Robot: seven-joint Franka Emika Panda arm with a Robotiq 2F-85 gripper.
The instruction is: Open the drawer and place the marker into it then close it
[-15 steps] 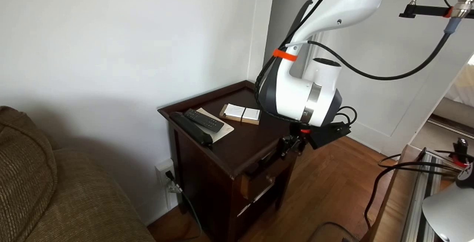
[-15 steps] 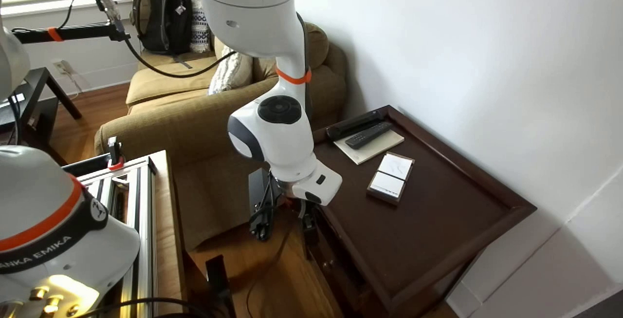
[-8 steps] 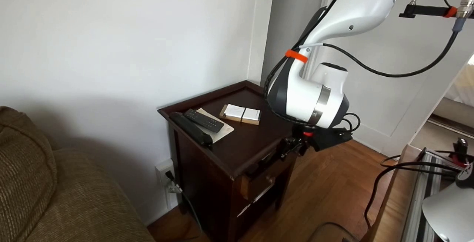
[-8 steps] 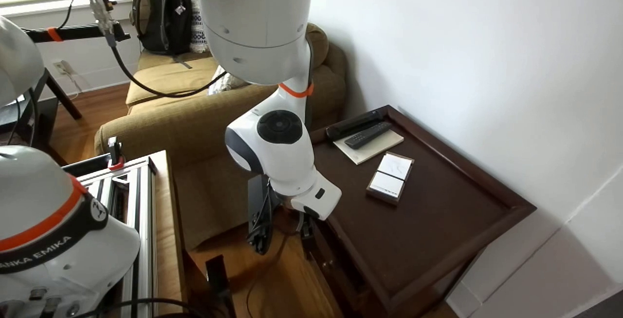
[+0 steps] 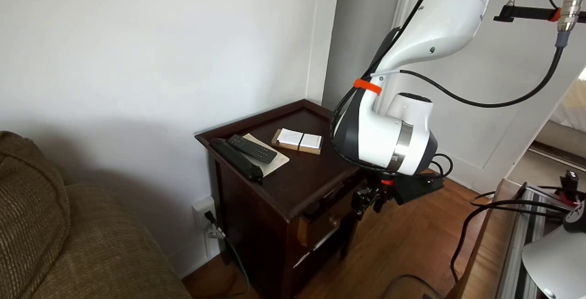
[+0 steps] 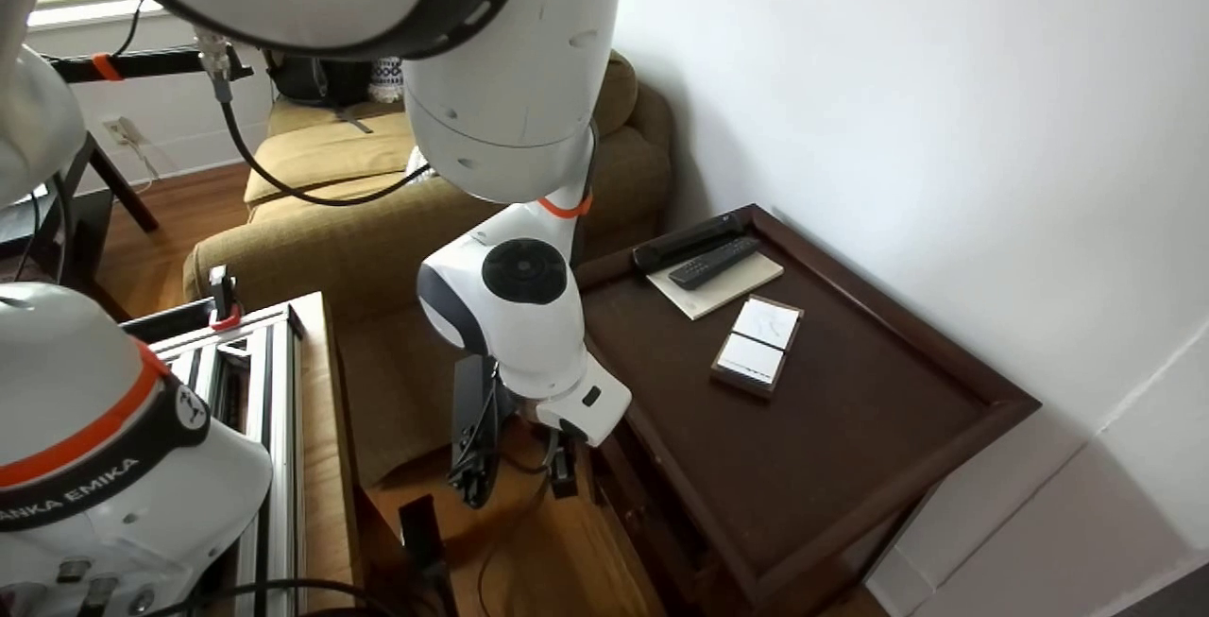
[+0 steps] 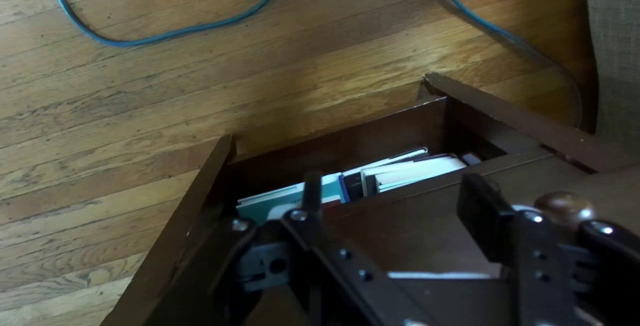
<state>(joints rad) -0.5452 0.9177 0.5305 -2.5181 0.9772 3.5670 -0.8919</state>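
The dark reddish-brown drawer (image 5: 319,230) of the side table is pulled partly out, its lighter side showing. It also shows along the table's front in an exterior view (image 6: 635,504). In the wrist view its front (image 7: 410,231) lies behind my fingers, with the round knob (image 7: 562,206) just beyond the right finger. My gripper (image 7: 395,206) is open, with nothing held between the fingers. In an exterior view the gripper (image 5: 368,205) hangs in front of the drawer, below tabletop height. I see no marker; most of the drawer's inside is hidden. A thin white strip between the fingers is unclear.
The tabletop (image 6: 850,447) carries a remote (image 6: 715,263) and long dark bar (image 6: 689,241) on a pale card, plus a small holder of white cards (image 6: 758,343). Books (image 7: 415,171) stand in the lower compartment. A couch (image 6: 397,248) stands beside the table.
My gripper has moved down and outward, away from the table's front edge. The drawer stays partly open, and the things on the tabletop have not moved.
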